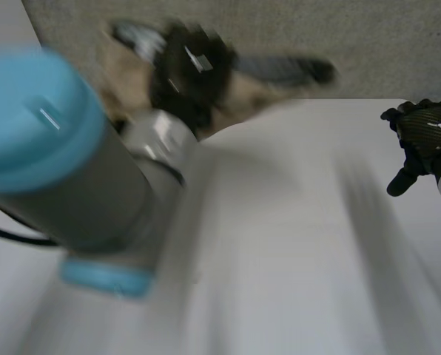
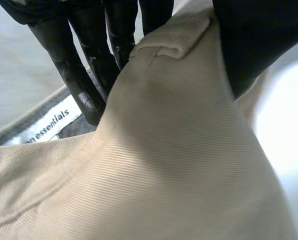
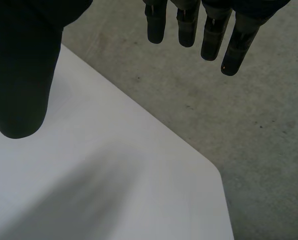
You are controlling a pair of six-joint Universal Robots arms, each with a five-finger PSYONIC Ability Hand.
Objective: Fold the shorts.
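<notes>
The beige shorts (image 2: 189, 165) are held up in the air by my left hand (image 2: 84, 75), whose fingers and thumb pinch a raised fold of the cloth near the waistband; a white label (image 2: 46, 127) shows beside the fingers. In the head view my left hand (image 1: 187, 74) is at the table's far edge with beige cloth (image 1: 243, 92) around it, beyond the big left arm (image 1: 65, 163). My right hand (image 1: 426, 137) hovers over the table's far right corner, holding nothing. In the right wrist view the right hand (image 3: 24, 65) has its fingers straight and apart from the thumb.
The white table (image 1: 294, 244) stretches across the head view. Its rounded corner (image 3: 209, 170) lies under my right hand, with grey floor (image 3: 239, 100) beyond it.
</notes>
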